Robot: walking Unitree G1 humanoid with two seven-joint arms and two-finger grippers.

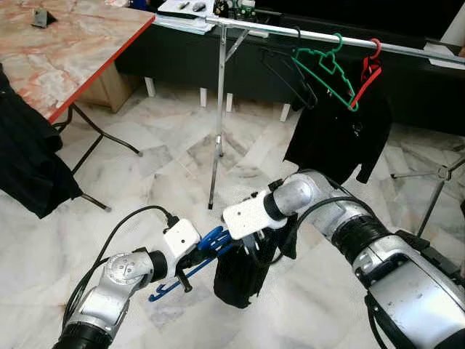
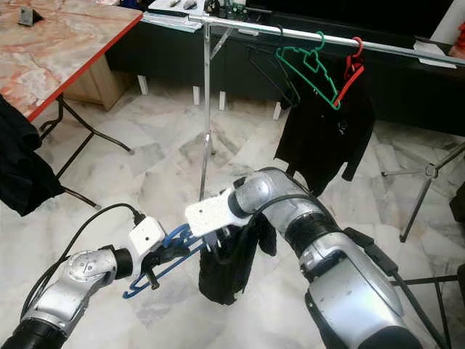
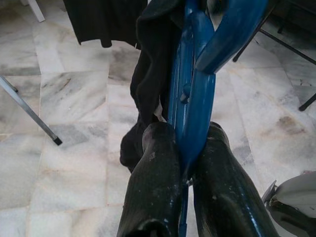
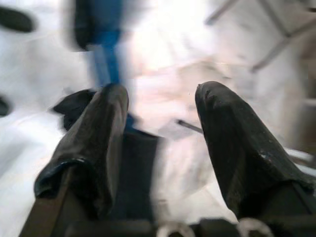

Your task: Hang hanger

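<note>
Hanger point(image 1: 190, 263), blue and carrying a black garment point(image 1: 240, 273), was low at my 6 o'clock, far from the rail point(image 1: 320, 35) at 12, so hanging remained undone. My left gripper point(image 3: 185, 148) pinched its blue bar; my right gripper point(image 4: 160, 106) stood spread, holding nothing

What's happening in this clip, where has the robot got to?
The robot stands on a marble floor before a clothes rail. Its left claw is shut on a blue hanger that carries a dark garment, held low in front of it. The right claw is open, right beside the garment and hanger. The rail already holds a green hanger, a black hanger and a red hanger with a black shirt. The blue hanger is not yet on the rail.
</note>
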